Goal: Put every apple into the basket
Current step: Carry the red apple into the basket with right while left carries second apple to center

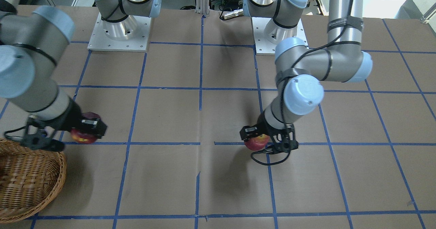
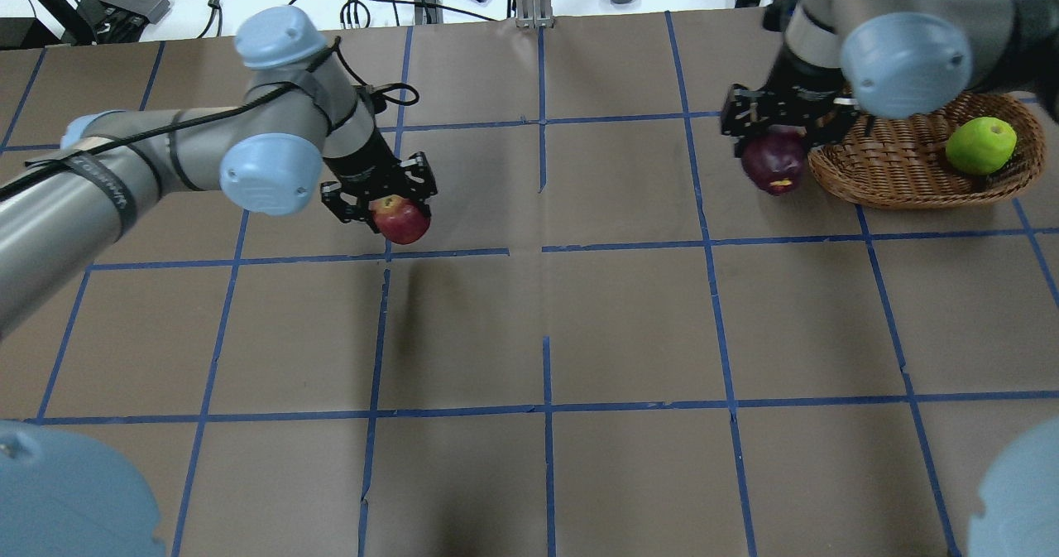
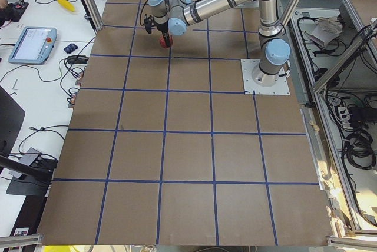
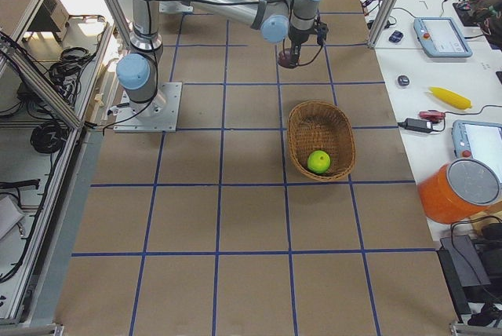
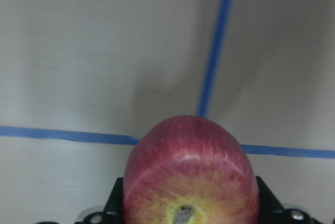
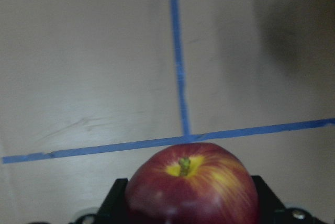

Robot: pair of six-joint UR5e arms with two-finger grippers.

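My left gripper (image 2: 394,209) is shut on the red apple with a yellowish blush (image 2: 403,220), held just over the brown table left of centre; the left wrist view shows this apple (image 5: 191,182) between the jaws. My right gripper (image 2: 774,145) is shut on the dark purplish-red apple (image 2: 774,165), close to the left rim of the wicker basket (image 2: 902,180). The right wrist view shows that apple (image 6: 192,188) stem up. A lime green apple (image 2: 981,146) lies inside the basket at its right end. In the front-facing view the dark apple (image 1: 83,136) hangs just beyond the basket (image 1: 51,184).
Blue tape lines (image 2: 546,247) divide the brown table into squares. Both arm bases (image 1: 119,31) stand at the robot's edge. Cables and small devices (image 2: 414,2) lie beyond the far edge. A side bench holds tablets (image 4: 441,35), a banana (image 4: 451,97) and an orange container (image 4: 459,195).
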